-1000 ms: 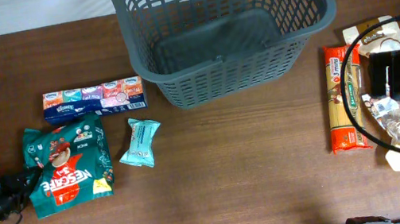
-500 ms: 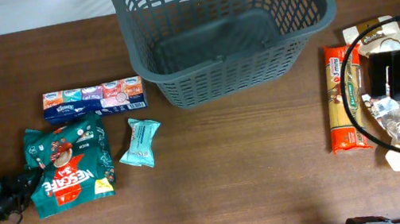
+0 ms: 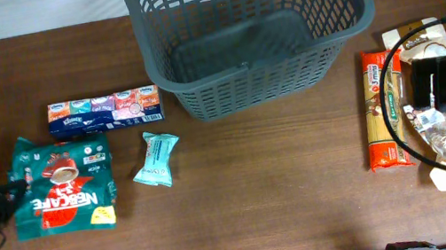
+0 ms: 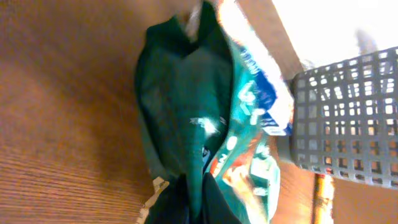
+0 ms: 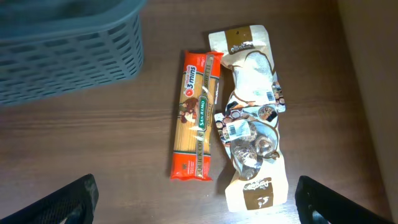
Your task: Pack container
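- While my left jaws are clamped on the left edge of the green coffee packet (image 3: pixel 62 188) at the near left of the tabletop (image 3: pixel 263 208), the container (image 3: pixel 253 30) stands at the far middle with nothing in it, well apart from the packet.
- My right jaws are spread wide and hold nothing. They hover above the spaghetti packet (image 5: pixel 196 112) and the beige pouches (image 5: pixel 249 74) on the right side.
- The grip is on one edge only, and the left wrist view shows the packet crumpled and folded toward the jaws. I judge it may hang, swing or slip free once lifted.
- The tissue pack (image 3: pixel 104 111) and the small teal sachet (image 3: pixel 156 158) lie between the packet and the container, so a low carry could sweep them aside.
- The container's rim is thick and stands high. A dangling packet could catch on it and shove the basket toward the far edge.
- The tabletop is dark brown wood grain with a slight sheen, so packets probably slide on it easily.
- Of the room I see only a white backdrop (image 3: pixel 26 13) past the far edge, and I cannot tell what it is.
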### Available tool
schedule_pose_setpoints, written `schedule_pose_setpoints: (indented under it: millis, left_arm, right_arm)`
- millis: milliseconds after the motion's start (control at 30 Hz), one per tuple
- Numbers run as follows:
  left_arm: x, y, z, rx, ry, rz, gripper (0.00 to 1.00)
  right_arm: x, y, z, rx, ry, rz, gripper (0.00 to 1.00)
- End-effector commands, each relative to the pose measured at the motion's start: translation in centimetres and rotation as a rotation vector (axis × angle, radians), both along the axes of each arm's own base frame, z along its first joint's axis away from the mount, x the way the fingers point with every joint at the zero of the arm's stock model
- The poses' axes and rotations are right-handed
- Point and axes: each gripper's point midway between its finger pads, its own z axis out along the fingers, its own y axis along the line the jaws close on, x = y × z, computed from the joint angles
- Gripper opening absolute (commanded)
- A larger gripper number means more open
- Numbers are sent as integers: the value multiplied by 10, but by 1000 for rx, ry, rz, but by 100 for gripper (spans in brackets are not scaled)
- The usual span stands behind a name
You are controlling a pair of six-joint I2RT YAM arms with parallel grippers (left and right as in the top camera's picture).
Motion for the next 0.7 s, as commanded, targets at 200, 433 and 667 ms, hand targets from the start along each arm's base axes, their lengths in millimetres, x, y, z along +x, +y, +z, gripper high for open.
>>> schedule_pose_setpoints:
  millis: [200, 433, 667]
  left_arm:
    - [17, -29, 117, 199, -188, -36, 2]
    - [31, -56, 154, 255, -252, -98, 1]
    - [43, -79, 156, 253, -250, -157, 2]
  right_arm:
    - [-2, -5, 7, -11, -22, -27, 99]
    - [-2, -5, 7, -11, -22, -27, 99]
    - [-2, -5, 7, -11, -22, -27, 99]
